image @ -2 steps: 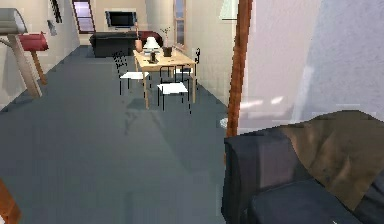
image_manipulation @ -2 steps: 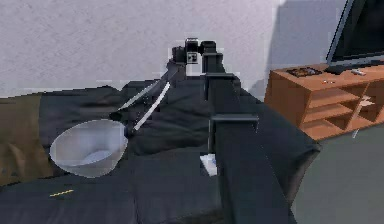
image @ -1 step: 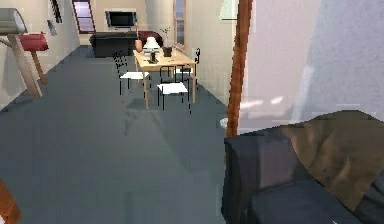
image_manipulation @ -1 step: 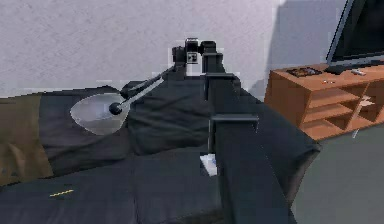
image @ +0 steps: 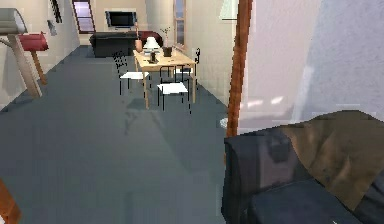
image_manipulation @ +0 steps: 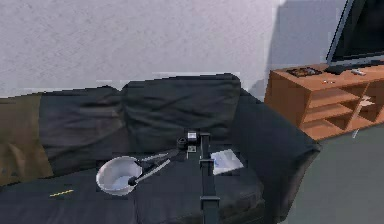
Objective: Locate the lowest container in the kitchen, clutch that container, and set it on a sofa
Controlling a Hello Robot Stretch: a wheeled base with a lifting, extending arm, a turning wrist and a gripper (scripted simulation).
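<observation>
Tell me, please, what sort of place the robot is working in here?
Probably an open-plan living room with a dining area. A dark sofa stands against the wall beside a wooden media stand carrying a screen, and a dining table with chairs stands farther down the room.

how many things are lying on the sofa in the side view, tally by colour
white: 2, bowl and flat sheet
yellow: 1, thin stick
brown: 1, throw
total: 4
</observation>
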